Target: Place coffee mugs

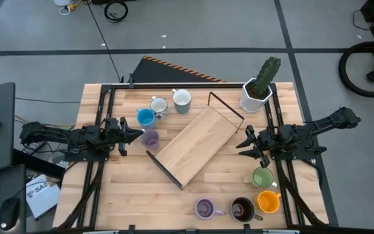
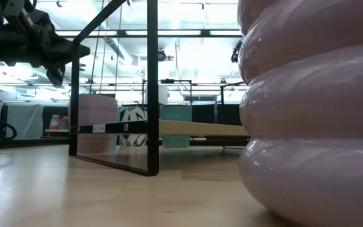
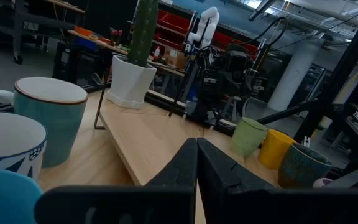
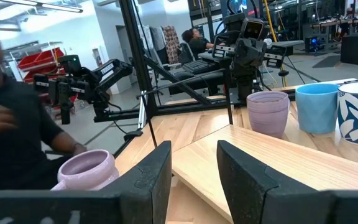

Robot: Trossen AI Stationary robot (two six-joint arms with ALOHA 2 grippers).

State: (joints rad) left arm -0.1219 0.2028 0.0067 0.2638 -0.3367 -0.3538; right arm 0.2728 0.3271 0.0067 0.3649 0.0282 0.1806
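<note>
Eight mugs stand on the table around a tilted wooden rack (image 1: 193,146). Blue mug (image 1: 145,117), white patterned mug (image 1: 159,106) and grey-green mug (image 1: 182,100) stand near the far edge, with a lavender mug (image 1: 150,138) beside them. Green mug (image 1: 262,177), orange mug (image 1: 268,201), dark brown mug (image 1: 242,209) and a second lavender mug (image 1: 204,208) stand near the right and near edges. My left gripper (image 1: 138,135) (image 3: 196,152) is shut and hovers just left of the lavender mug. My right gripper (image 1: 242,144) (image 4: 194,168) is open, off the rack's right end.
A cactus in a white hexagonal pot (image 1: 257,91) stands at the far right corner. The rack's black wire frame (image 2: 151,88) rises above the board. In the low view the near lavender mug (image 2: 307,113) fills the right side. A person (image 4: 5,124) is beyond the table.
</note>
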